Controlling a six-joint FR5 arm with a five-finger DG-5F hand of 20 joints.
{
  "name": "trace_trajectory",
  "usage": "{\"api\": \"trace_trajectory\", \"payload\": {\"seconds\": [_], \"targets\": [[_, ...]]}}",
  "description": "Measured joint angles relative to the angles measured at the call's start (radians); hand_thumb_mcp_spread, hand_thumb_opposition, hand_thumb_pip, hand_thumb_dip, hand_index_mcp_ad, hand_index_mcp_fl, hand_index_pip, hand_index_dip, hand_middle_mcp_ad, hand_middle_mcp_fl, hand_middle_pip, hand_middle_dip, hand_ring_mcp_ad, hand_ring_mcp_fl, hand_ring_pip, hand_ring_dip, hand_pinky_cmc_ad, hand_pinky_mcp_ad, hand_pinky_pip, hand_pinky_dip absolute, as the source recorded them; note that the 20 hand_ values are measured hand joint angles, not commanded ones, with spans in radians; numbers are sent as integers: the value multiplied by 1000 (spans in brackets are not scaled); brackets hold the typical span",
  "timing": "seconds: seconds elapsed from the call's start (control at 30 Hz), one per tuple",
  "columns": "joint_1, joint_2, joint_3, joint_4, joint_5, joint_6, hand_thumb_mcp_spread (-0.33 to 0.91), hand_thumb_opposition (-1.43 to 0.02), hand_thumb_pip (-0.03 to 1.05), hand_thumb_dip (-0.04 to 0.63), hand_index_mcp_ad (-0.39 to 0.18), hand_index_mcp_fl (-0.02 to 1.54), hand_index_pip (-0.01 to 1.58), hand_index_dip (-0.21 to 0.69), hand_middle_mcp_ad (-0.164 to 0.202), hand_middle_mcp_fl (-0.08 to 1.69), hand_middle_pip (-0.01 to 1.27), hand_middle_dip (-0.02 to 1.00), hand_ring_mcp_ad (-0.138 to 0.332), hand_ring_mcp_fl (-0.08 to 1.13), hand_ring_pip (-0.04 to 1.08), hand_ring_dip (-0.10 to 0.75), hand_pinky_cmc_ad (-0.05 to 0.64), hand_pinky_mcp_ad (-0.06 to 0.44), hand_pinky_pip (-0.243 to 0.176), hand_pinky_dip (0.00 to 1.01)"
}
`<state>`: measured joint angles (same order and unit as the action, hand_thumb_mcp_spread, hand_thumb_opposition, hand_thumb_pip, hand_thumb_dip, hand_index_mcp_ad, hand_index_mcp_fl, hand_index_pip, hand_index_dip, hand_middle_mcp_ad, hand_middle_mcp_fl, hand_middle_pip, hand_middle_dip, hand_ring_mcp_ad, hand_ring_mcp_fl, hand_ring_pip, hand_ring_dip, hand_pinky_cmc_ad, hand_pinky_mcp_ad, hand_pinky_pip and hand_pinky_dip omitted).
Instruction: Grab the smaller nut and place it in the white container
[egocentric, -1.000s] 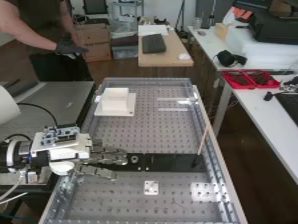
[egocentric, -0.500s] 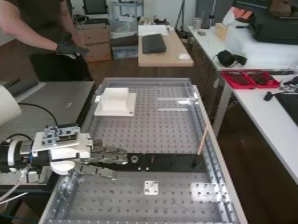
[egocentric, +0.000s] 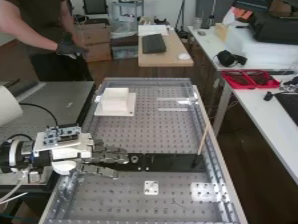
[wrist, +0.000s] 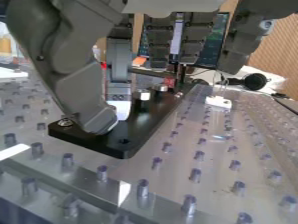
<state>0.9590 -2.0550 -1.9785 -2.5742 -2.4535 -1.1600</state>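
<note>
The hand (egocentric: 110, 155), fingers open, is holding still at the black plate (egocentric: 176, 162)'s left end, presumably aligning with the nuts (wrist: 142, 95) before grasping.

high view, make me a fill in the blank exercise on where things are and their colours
The plate is ____ in colour. The hand is at the plate's ____ end in the high view. Of the plate's near and far sides, the container stands on the ____ one. The tray on the right-hand bench is ____ in colour.
Missing words: black; left; far; red
</note>
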Motion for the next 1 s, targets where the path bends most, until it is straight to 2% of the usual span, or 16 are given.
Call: {"api": "trace_trajectory", "payload": {"seconds": [0.37,0.7,0.87,1.0], "targets": [[1,3,5,-4,-8,0,421,-869,728,265,-140,188,1541,171,63,51,129,227,101,0,101,129,318,279,3,182],[-2,-2,10,-11,-10,1,417,-866,740,265,-138,227,1520,187,63,52,129,227,101,0,101,129,318,279,3,182],[-1,0,15,-12,-12,4,417,-873,684,257,-141,257,1522,188,63,51,133,227,101,0,101,129,318,278,3,182],[2,9,18,-17,-16,7,445,-976,663,251,-141,354,1518,188,66,87,133,227,101,0,101,131,316,279,2,182]]}}
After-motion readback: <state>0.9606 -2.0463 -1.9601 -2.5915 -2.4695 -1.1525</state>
